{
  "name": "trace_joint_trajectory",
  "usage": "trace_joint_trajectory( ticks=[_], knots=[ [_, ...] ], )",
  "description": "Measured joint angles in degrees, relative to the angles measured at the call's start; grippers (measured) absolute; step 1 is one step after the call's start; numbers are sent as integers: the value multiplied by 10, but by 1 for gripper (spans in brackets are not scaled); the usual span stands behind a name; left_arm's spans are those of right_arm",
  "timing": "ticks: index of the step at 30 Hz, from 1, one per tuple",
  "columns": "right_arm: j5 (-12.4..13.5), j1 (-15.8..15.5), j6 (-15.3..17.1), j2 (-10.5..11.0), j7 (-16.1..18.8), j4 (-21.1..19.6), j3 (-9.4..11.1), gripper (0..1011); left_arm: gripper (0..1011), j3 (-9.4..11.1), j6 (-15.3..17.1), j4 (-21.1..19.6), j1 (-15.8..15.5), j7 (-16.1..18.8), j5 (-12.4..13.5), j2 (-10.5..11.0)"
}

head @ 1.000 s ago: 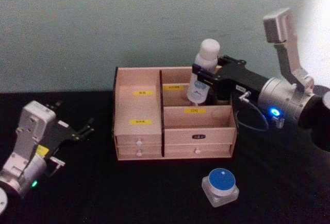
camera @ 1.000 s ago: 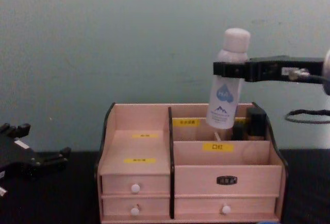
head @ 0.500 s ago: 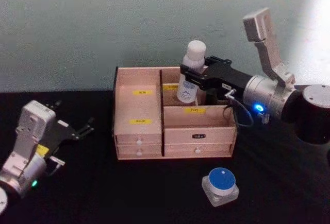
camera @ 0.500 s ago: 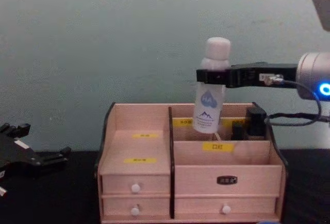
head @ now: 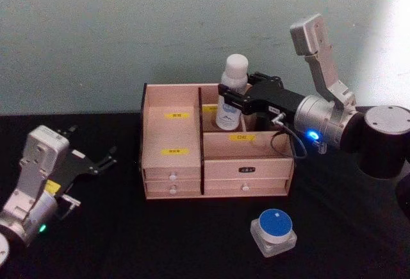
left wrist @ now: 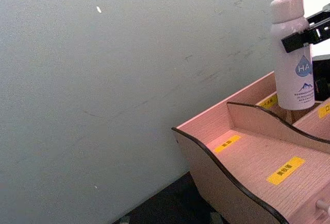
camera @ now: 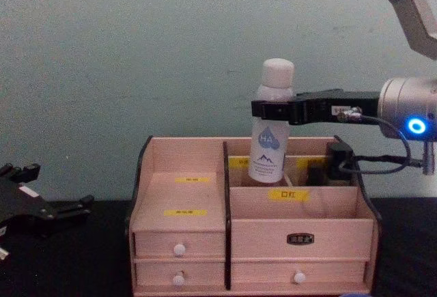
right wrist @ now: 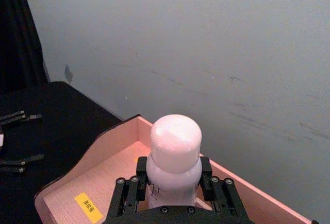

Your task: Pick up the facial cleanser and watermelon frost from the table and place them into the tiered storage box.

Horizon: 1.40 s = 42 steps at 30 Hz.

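White facial cleanser (head: 228, 113), clamped at its neck by the right gripper (head: 232, 94), hangs upright over the rear right compartment of the tiered storage box (head: 253, 163), needing straight lowering before release, while the left gripper (head: 91, 142) idles open.

In its wrist view the right tool (right wrist: 172, 182) hides the facial cleanser (right wrist: 174, 140) below the neck, and in the chest view a dark object (camera: 339, 155) under the tool sits half behind a wall of the tiered storage box (camera: 331, 205).
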Motion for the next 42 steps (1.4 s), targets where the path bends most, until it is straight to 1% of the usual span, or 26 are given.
trace_joint_trajectory(
  ticks=[14,26,42],
  knots=[
    [-13,1,-7,-4,4,10,2,591,1002,0,0,0,0,0,0,0],
    [-30,0,-12,-7,6,19,1,592,1001,0,0,0,0,0,0,0],
    [-39,-1,-10,-17,8,39,2,592,1001,0,0,0,0,0,0,0]
  ],
)
